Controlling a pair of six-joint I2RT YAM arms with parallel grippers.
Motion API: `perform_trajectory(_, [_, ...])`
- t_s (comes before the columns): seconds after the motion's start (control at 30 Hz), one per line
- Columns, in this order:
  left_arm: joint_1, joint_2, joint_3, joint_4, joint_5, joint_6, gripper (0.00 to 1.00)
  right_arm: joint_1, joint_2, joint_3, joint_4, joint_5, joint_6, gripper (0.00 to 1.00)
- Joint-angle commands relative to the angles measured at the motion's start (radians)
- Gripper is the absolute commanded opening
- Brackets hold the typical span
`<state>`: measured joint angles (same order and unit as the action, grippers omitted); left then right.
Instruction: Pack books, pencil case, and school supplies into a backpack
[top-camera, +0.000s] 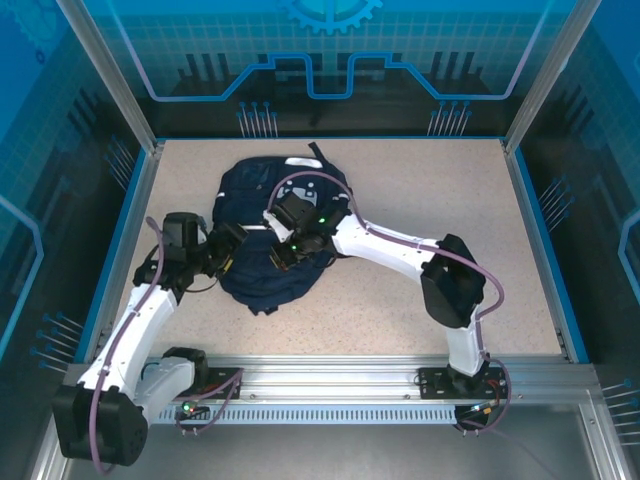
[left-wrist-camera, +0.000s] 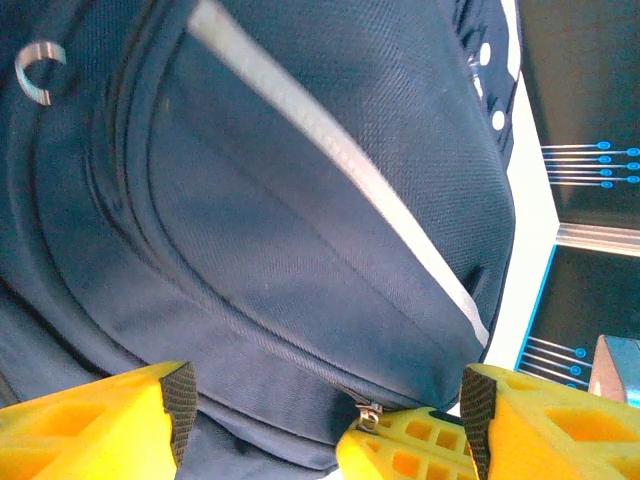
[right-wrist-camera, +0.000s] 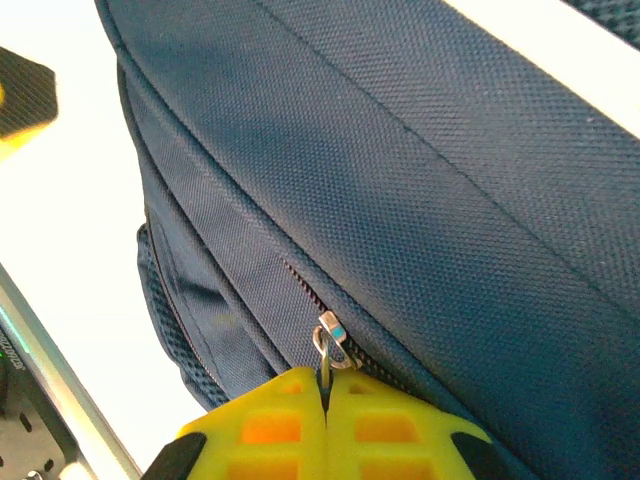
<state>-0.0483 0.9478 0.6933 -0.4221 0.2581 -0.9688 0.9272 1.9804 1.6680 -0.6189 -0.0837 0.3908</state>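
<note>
Left arm: rises from the near rail at 7 o'clock of the counter (top-camera: 430, 210) and reaches toward its middle.
Left tool (left-wrist-camera: 328, 405): open; its two yellow fingers (left-wrist-camera: 100, 425) stand wide apart with nothing pinched between them. It sits at the 8 o'clock edge of the backpack, facing the navy fabric.
Backpack (top-camera: 255, 190): navy, lying flat on the counter, a little toward 10 o'clock of centre, both tools at its near half.
White stripe (left-wrist-camera: 330, 150): runs diagonally across the backpack's panel in the left wrist view, from 11 o'clock to 4 o'clock.
Metal ring (left-wrist-camera: 40, 70): silver, on the fabric at 10 o'clock of that view.
Zipper pull (right-wrist-camera: 330, 345): small silver tab on a seam zipper near the backpack's lower edge; its ring is caught between the right tool's fingertips.
Right tool (right-wrist-camera: 324, 385): closed, yellow fingers pressed together and gripping the zipper pull; it lies beyond the left tool, apart from it.
Right arm: bends in from 4 o'clock, wrist over the backpack's middle.
</note>
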Motion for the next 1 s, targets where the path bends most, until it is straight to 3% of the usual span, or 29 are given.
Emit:
perform_trajectory(0.0, [0.008,0.027,-0.046,0.087,0.043,-0.084,0.70,0.011,0.035,0.051,0.036,-0.030,0.026,0.00])
perform_trajectory(0.2, [0.008,0.127,-0.063,0.228,0.084,-0.125,0.64,0.021,0.023,0.033,0.039,-0.045,0.026,0.00])
perform_trajectory(0.3, [0.007,0.171,-0.063,0.275,0.085,-0.136,0.56,0.025,0.008,0.015,0.039,-0.038,0.023,0.00])
perform_trajectory(0.43, [0.008,0.211,-0.061,0.295,0.065,-0.134,0.32,0.028,-0.026,-0.021,0.017,0.020,0.021,0.00])
perform_trajectory(0.63, [0.008,0.224,-0.064,0.260,0.023,-0.079,0.01,0.014,-0.074,-0.078,-0.117,0.254,0.017,0.00])
perform_trajectory(0.77, [0.008,0.220,-0.065,0.227,0.023,-0.037,0.00,-0.026,-0.129,-0.147,-0.169,0.363,0.012,0.00])
perform_trajectory(0.97, [0.008,0.220,-0.050,0.120,0.041,0.048,0.00,-0.118,-0.205,-0.248,-0.138,0.379,-0.046,0.00])
